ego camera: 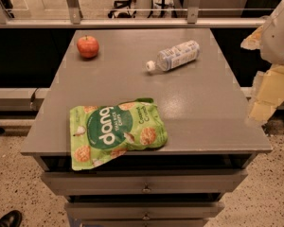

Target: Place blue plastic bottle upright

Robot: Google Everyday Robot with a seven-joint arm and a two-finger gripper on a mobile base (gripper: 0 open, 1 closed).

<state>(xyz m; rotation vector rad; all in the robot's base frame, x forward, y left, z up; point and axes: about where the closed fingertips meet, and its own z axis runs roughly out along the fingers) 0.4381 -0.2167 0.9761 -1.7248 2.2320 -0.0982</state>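
We find the small clear plastic bottle (176, 56) with its pale blue label lying on its side, far and right of centre on the grey flat-topped table (203, 117), white cap pointing left. The round red apple (87, 46) sits well apart at the far left. The green crinkled snack bag (116, 131) overhangs the near edge. Off the table's right side hangs what looks like the pale yellow gripper (265, 96), well apart from the bottle; it is open.
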